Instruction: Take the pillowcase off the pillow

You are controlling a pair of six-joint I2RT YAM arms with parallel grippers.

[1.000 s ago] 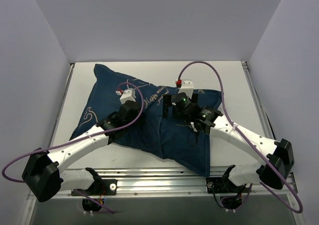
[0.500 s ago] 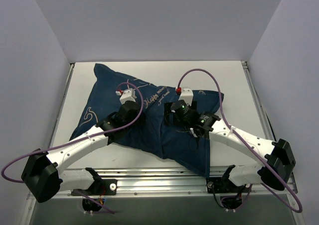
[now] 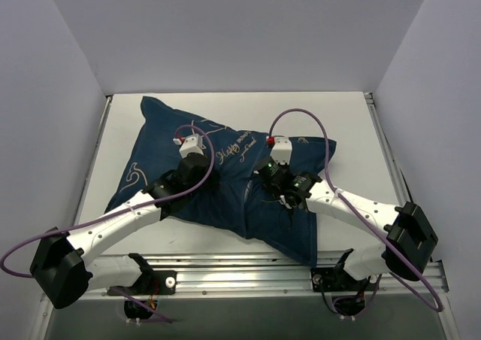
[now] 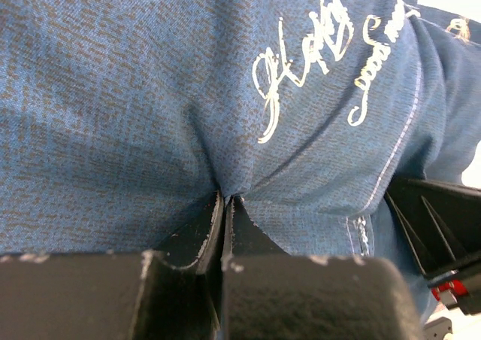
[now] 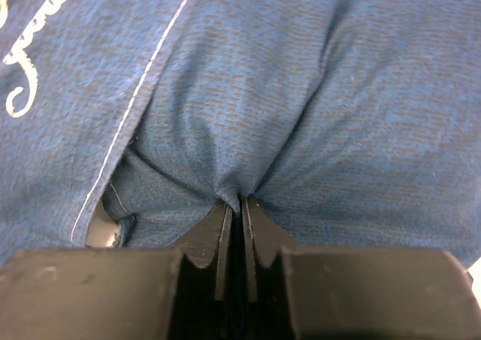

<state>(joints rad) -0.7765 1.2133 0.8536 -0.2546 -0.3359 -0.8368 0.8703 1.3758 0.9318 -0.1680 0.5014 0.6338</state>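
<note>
The navy pillowcase [image 3: 161, 137] with white script and line drawings lies spread across the table, bulging as if filled. The pillow itself is hidden inside it. My left gripper [image 3: 213, 176] presses down on the cover's middle and is shut on a pinched fold of pillowcase [image 4: 150, 92] at its tips [image 4: 225, 197]. My right gripper [image 3: 261, 179] sits just to the right of it, also shut, with a ridge of pillowcase [image 5: 301, 92] drawn into its tips [image 5: 234, 202]. A stitched hem [image 5: 143, 80] runs past on the left, with a small pale patch [image 5: 101, 231] under it.
The white table [image 3: 353, 122] shows around the cover, most of it at the back and right. Grey walls [image 3: 52, 92] close in on the left, back and right. A metal rail [image 3: 240, 268] runs along the near edge. Purple cables [image 3: 301, 114] loop above both wrists.
The right gripper was open and has closed on the fabric. The right arm has moved down and slightly toward the near edge. The left arm has stayed put, still pinching.
</note>
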